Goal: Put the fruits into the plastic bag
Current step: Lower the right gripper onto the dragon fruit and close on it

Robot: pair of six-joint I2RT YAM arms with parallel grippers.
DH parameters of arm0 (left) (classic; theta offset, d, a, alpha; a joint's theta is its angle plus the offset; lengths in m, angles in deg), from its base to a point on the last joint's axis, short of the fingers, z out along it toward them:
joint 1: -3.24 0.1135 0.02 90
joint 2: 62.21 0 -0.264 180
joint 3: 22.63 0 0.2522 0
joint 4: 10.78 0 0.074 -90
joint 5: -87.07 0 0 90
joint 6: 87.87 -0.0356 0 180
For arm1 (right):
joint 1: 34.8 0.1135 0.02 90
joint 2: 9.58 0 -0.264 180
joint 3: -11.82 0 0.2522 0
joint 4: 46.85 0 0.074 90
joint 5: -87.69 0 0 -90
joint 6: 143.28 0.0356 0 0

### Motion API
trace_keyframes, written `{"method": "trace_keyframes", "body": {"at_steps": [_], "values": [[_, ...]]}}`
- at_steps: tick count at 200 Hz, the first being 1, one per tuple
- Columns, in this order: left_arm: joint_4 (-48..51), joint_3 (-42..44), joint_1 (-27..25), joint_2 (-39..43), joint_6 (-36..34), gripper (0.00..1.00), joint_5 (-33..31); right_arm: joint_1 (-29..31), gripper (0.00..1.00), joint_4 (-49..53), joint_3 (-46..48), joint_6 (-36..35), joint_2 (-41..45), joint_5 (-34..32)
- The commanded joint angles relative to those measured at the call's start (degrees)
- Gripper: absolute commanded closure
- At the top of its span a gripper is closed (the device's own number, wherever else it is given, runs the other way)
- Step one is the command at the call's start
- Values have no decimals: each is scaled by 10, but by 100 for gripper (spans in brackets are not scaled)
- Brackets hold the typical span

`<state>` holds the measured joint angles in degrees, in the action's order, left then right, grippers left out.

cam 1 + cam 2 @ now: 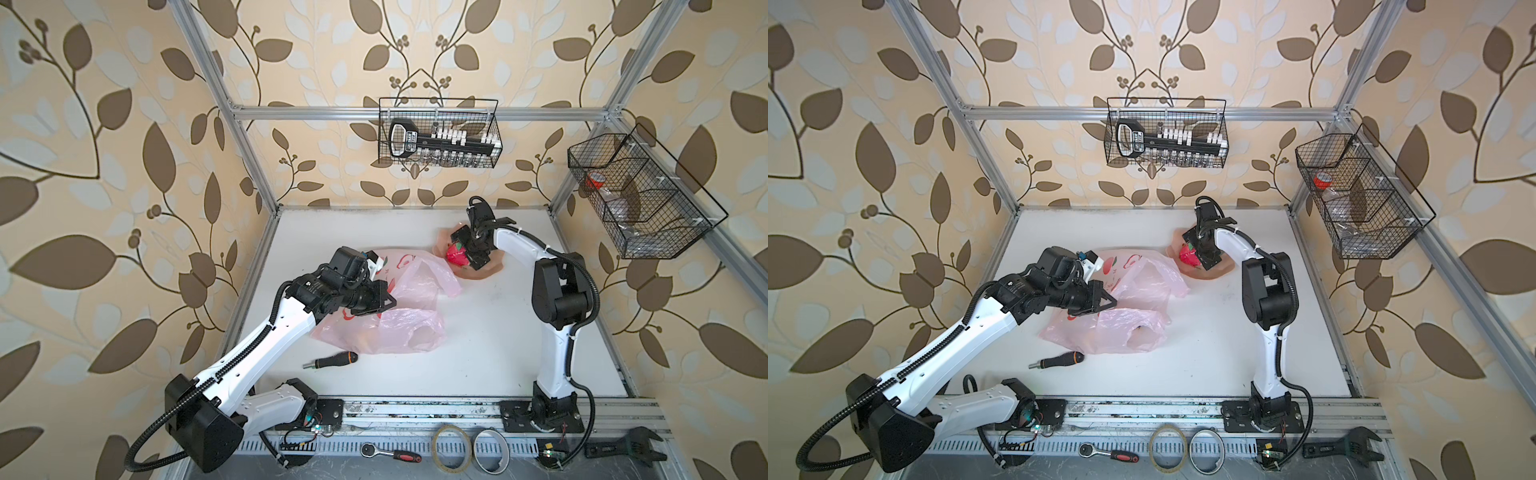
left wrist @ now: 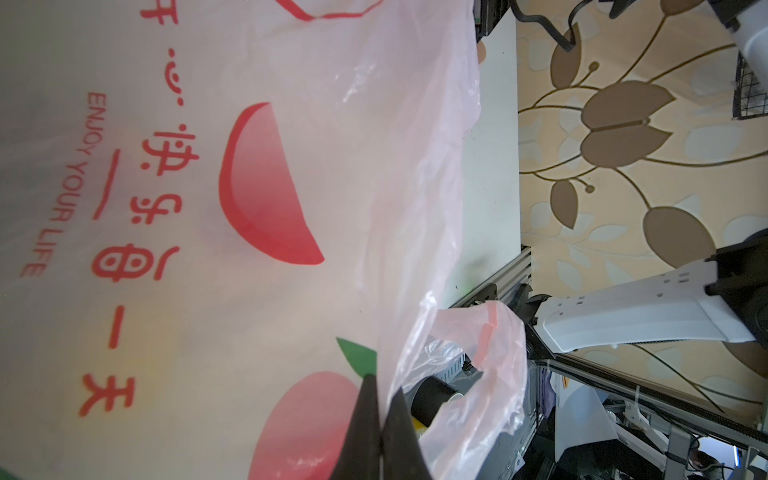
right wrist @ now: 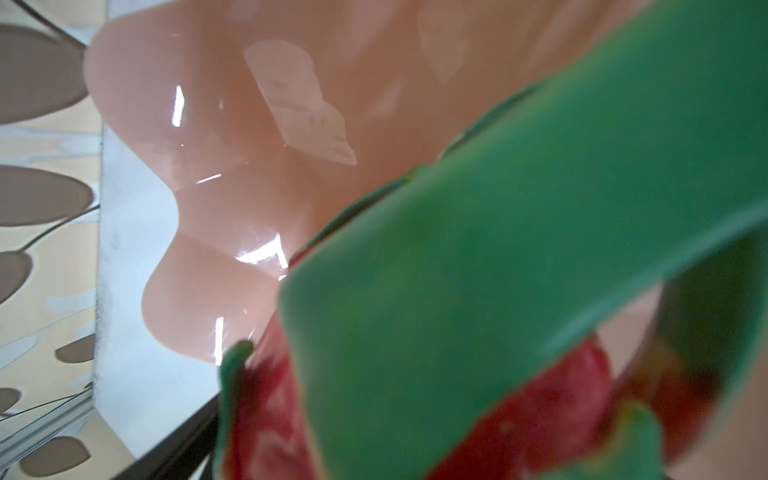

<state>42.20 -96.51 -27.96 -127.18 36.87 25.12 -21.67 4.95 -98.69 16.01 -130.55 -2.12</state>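
One dragon fruit [image 1: 455, 257] lay on one scalloped plate [image 1: 492, 266], the right claw [image 1: 467, 248] spread wide astride it; one plastic bag [image 1: 415, 328] lay mid-desk [image 1: 478, 340], its film pinched in the closed left claw [image 1: 390, 300], one screwdriver [image 1: 330, 359] nearby.

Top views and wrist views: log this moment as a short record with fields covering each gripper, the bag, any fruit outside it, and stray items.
left gripper: shut, pinching the edge of the plastic bag
right gripper: open, jaws wide at the dragon fruit
dragon fruit: on the scalloped plate, not in the bag
plastic bag: crumpled on the table; faint shapes show through, too unclear to name
stray item: screwdriver on the table, apart from the bag
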Motion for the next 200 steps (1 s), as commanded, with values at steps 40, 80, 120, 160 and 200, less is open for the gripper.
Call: {"method": "trace_keyframes", "body": {"at_steps": [40,80,120,160,200], "values": [[-8,4,-5,9,1,100,7,9,2,145,-61,-51,-72,-97],[-6,5,-5,15,2,100,3,8,11,145,-58,-69,-68,-103],[-4,3,-5,17,1,100,0,7,22,134,-61,-97,-48,-114],[1,1,-5,18,0,100,-2,4,35,102,-57,-141,-10,-120],[4,-1,-5,20,-1,100,-5,3,46,64,-43,-184,34,-112]]}}
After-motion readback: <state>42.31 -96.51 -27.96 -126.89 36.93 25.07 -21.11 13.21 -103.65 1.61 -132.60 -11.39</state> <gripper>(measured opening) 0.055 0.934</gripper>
